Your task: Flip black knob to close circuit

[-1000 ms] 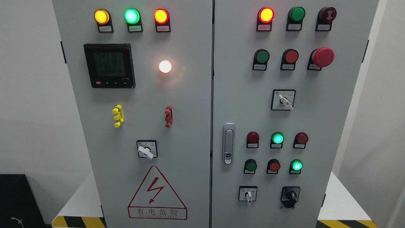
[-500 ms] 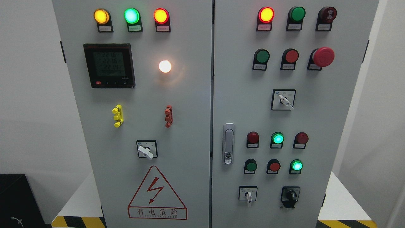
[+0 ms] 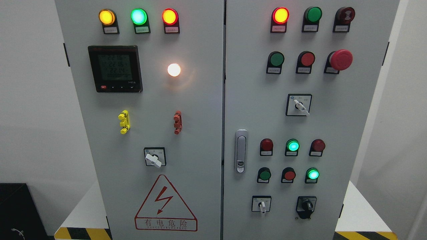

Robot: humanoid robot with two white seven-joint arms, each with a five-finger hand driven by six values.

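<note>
Head view, black knob [image 3: 306, 206] untouched, lower right

Lots is packed onto this grey cabinet [image 3: 200, 110]. A digital meter [image 3: 115, 69] is mounted upper left, with a glowing white lamp [image 3: 174, 70] beside it. A red mushroom button [image 3: 340, 59] is fitted upper right, a silver door latch [image 3: 241, 151] mid-panel, and a lightning warning triangle [image 3: 165, 204] is stuck low on the left door.
</note>
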